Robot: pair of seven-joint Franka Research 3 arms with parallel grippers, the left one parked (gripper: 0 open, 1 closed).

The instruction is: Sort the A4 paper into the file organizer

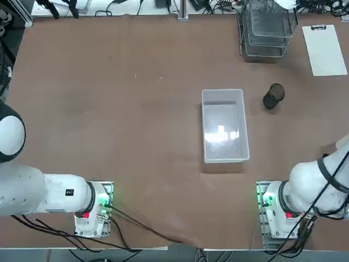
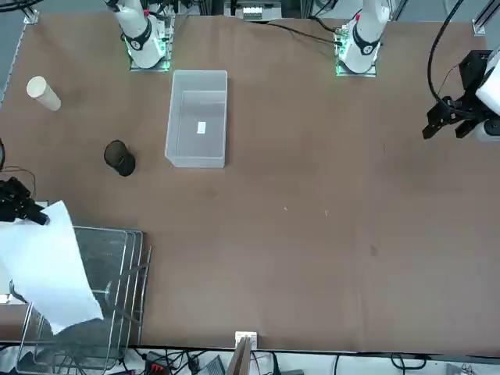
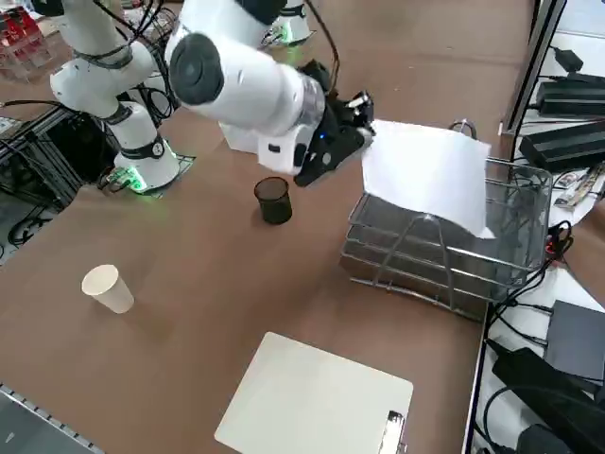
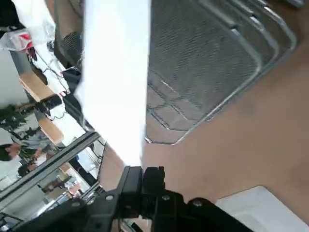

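The right tool (image 3: 364,112) pinches one edge of the A4 paper (image 3: 430,175), fingers pressed together on it, and holds the sheet in the air above the file organizer (image 3: 444,255), which stands at the far right corner of the surface (image 3: 208,312). The sheet looks very light, thin and floppy: held by one edge, it sags and slopes down over the top tier. An edge pinch seems the only workable hold, and the smooth sheet could slip or crease. The paper is blank, and no brand, label or writing is readable on it or the organizer.
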